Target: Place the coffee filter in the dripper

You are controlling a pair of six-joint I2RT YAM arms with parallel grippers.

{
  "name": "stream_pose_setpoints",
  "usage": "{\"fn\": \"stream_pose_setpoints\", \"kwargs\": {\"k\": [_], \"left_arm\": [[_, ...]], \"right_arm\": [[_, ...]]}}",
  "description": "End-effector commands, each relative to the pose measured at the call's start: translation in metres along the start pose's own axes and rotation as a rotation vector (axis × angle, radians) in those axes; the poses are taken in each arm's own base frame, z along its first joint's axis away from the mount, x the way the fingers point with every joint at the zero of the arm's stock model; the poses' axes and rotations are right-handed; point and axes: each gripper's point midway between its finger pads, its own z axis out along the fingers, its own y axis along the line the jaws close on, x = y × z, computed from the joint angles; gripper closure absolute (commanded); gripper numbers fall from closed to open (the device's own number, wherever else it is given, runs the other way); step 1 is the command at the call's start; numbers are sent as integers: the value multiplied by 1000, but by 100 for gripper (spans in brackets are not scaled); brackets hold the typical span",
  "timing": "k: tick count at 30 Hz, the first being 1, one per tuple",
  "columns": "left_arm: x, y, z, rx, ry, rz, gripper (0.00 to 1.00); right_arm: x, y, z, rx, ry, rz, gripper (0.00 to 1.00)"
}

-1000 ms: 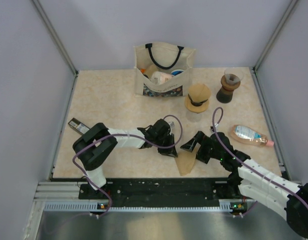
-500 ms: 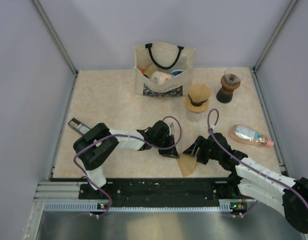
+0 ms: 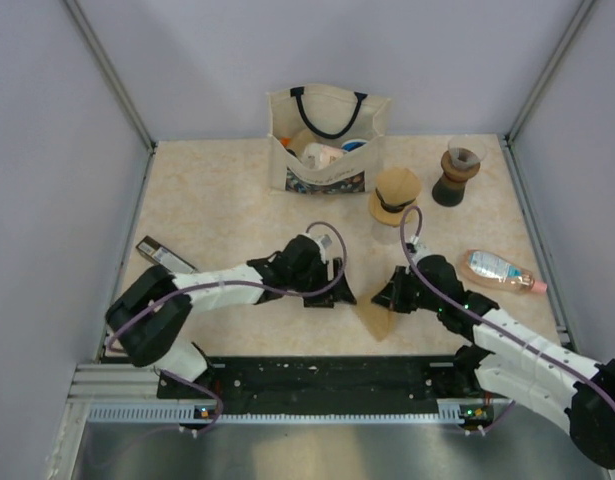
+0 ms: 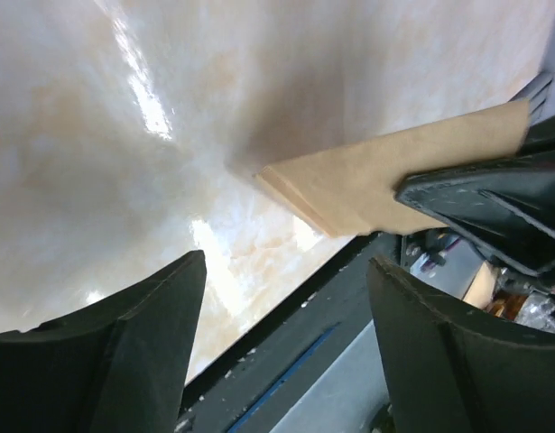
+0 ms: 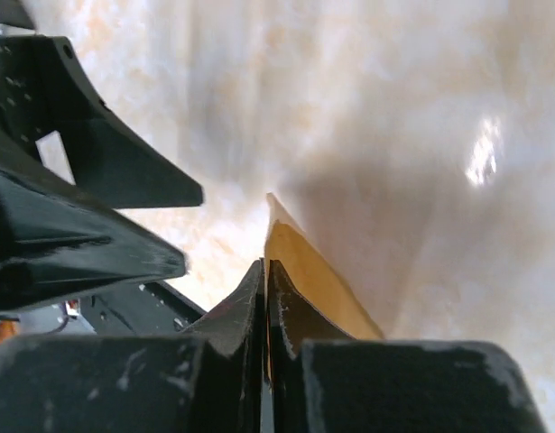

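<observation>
A pale marbled bench [image 3: 217, 200] lies between plain grey walls, with a black rail along its near edge.

The right gripper [image 5: 263, 271] is closed on the coffee filter [image 3: 375, 322]. Its two dark fingers are pressed together, with the edge of the paper pinched between them. The filter is a flat tan wedge. It hangs from the gripper toward the near edge of the bench, a little right of centre. In the left wrist view one of its corners sits low over the shiny surface above a soft shadow. I cannot tell whether it touches.

Just left of the filter, the left gripper [image 4: 286, 271] is open. Its fingers are spread wide with only bench surface between them, and it is apart from the paper.

Another object [image 3: 395, 195] stands farther back and slightly right, well apart from the filter. From above it shows a round tan top with a dark band below. To its right, near the far right corner, is the dripper, a dark brown hourglass-shaped piece [image 3: 452, 175] with a clear rim. A cream tote bag [image 3: 327, 140] with black handles stands at the far middle of the bench, full of small items. A clear bottle [image 3: 502, 270] with a pink end lies on its side by the right edge. A small dark flat object [image 3: 157, 250] lies near the left edge.
</observation>
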Motion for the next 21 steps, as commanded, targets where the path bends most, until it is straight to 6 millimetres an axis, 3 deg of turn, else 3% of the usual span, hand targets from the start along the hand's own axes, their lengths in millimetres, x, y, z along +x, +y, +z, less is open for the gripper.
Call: {"fn": "stream_pose_setpoints", "kwargs": {"k": [1, 3, 6, 9, 12, 14, 17, 21], "left_arm": [[-41, -8, -64, -16, -221, 46, 13], [-52, -3, -92, -47, -301, 44, 2], [-67, 0, -132, -76, -424, 51, 1], [-73, 4, -168, -119, -517, 50, 1], [-74, 2, -194, -126, -567, 47, 1], [-70, -2, -200, -108, -566, 54, 1], [-68, -11, -202, -78, -547, 66, 1], [-66, -26, -203, -50, -487, 95, 1]], "right_arm": [[-43, 52, -8, -152, -82, -416, 100], [-51, 72, -10, -228, -69, -619, 100], [-60, 91, -9, -304, -60, -994, 100], [-39, 107, -19, -484, 12, -1462, 100], [-37, 136, -38, -615, 3, -1784, 100], [-37, 153, -49, -703, -12, -1889, 100], [-17, 160, -55, -841, 67, -2088, 100], [-6, 145, -33, -682, 366, -2273, 100]]}}
